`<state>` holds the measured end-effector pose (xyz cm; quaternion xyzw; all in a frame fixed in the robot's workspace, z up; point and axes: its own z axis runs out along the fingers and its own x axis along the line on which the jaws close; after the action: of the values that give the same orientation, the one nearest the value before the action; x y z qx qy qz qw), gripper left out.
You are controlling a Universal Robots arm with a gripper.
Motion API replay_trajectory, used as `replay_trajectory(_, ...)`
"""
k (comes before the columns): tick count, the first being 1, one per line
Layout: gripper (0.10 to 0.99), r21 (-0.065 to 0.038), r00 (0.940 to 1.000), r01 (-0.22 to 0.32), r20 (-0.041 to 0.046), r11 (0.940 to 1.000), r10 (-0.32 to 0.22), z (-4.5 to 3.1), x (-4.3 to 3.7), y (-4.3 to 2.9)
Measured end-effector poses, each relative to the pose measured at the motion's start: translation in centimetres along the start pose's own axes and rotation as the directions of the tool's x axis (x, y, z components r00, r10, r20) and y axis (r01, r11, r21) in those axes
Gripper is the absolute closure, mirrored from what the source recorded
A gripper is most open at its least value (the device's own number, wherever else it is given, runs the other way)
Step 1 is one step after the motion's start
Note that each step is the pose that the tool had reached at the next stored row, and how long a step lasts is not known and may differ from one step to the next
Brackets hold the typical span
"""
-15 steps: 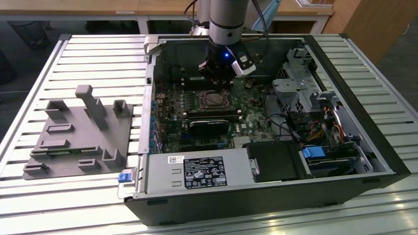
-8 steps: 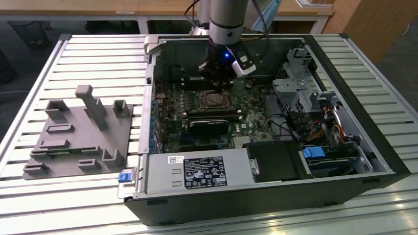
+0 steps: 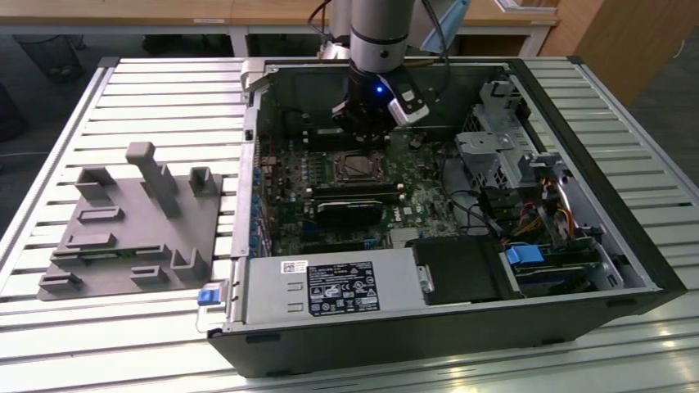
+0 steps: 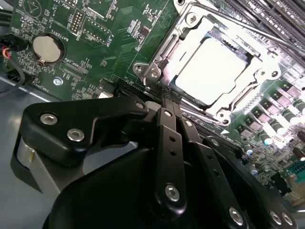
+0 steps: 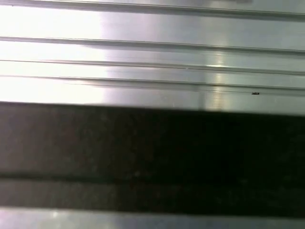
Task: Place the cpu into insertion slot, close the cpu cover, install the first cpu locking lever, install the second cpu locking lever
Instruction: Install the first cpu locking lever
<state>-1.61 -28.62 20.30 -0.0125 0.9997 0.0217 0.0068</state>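
over the green circuit board [image 4: 95, 43] of the opened computer case [image 3: 611, 246], the gripper [image 4: 167, 102] hangs with its black fingers drawn narrow together, holding nothing. the cpu [image 4: 214, 71] sits seated in the insertion slot, just beyond the fingertips. the cpu cover [image 4: 157, 57] looks closed flat around the cpu, its silver frame closest to the gripper.

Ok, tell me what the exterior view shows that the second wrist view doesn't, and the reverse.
Exterior view adds: the open case, the grey fixture on the slatted table, and the arm. Second wrist view adds: the coin battery and the screws on the cover. Both: the cpu seated under the cover, with the gripper near it.
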Motion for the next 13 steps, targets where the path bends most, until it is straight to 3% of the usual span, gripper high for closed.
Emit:
replay_trajectory(3,0.980,0.002,1.0000,0.000,0.0001,1.0000,0.000,0.03,0.00,0.01)
replay_trajectory(13,0.980,0.034,1.0000,0.001,-0.0011,0.9994,-0.001,0.32,0.00,0.11)
